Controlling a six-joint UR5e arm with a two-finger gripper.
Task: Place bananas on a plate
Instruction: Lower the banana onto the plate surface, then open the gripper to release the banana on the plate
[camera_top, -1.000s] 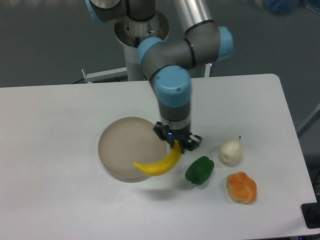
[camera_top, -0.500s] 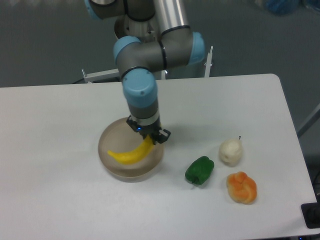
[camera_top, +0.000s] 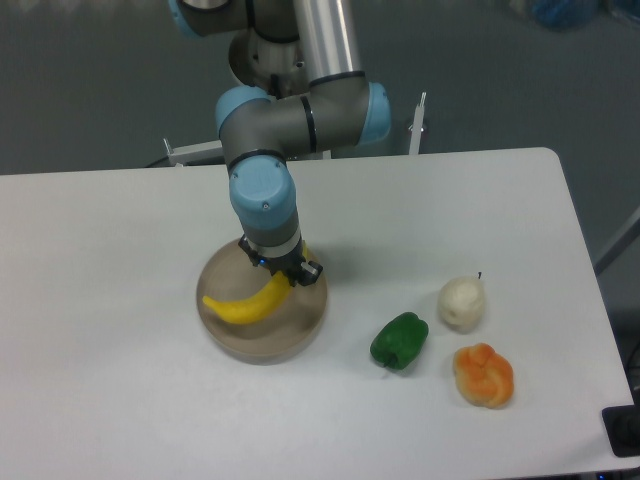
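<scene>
Fingers: my gripper (camera_top: 283, 271) is clenched on the banana's (camera_top: 247, 305) right end.
Banana: I see it over the plate (camera_top: 300, 330), mid-tabletop (camera_top: 120, 380).
Others: green pepper (camera_top: 399, 340), white fruit (camera_top: 462, 304), orange pepper (camera_top: 484, 375) toward right edge.

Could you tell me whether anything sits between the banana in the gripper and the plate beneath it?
Nothing visible does. The gripper holds the banana directly over the plate, whose surface looks bare; the other items lie off to the right.

Arm swung left; fingers (camera_top: 283, 272) carried banana (camera_top: 247, 305) over plate (camera_top: 300, 335).
</scene>
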